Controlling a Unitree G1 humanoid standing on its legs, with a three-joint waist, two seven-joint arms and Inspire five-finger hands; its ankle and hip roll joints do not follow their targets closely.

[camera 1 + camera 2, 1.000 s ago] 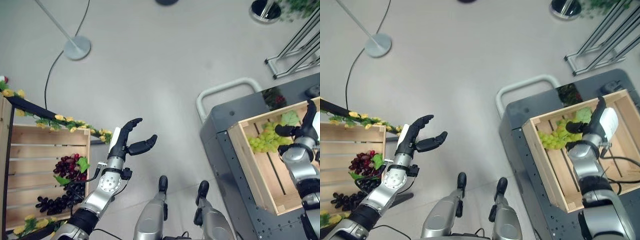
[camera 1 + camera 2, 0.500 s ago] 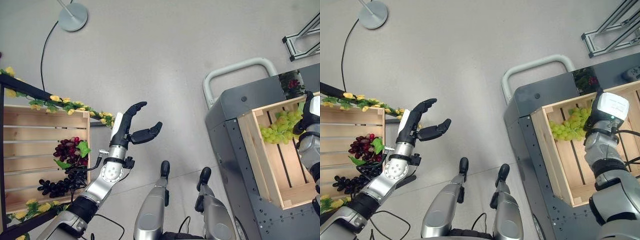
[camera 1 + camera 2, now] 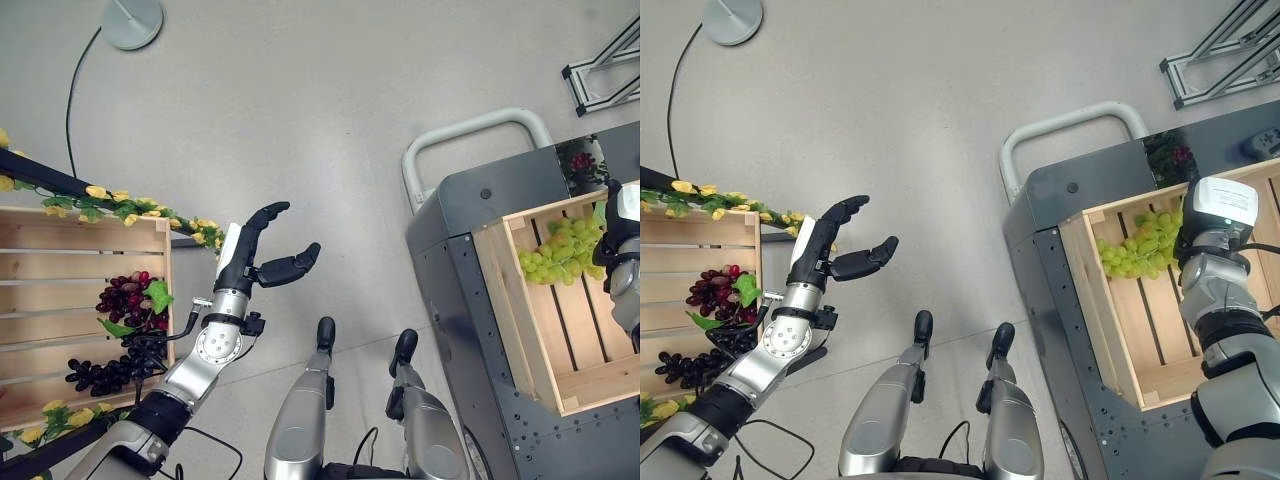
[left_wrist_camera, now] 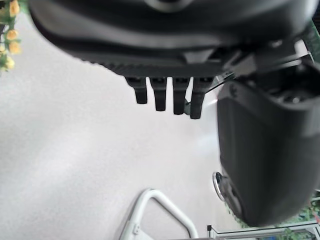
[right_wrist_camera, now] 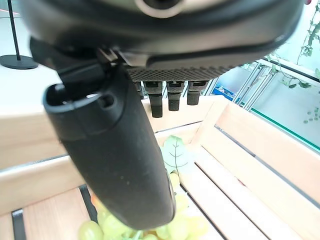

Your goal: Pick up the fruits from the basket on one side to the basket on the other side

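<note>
While dark grapes (image 3: 128,305) lie in the left crate (image 3: 60,262), by its right wall, the left robot hand (image 3: 262,262) hangs over the floor (image 3: 320,120) just right of that crate, fingers straight and spread from the thumb, holding nothing. Green grapes (image 3: 1140,246) lie in the right crate (image 3: 1095,300) on a grey cart (image 3: 1040,215), near the crate's far left corner. Right robot hand (image 5: 150,75) hovers just above them, fingers straight, thumb extended over the bunch, gripping nothing.

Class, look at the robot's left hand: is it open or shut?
Open. The left robot hand hovers above the floor, dark fingers extended, thumb spread apart, holding nothing.
</note>
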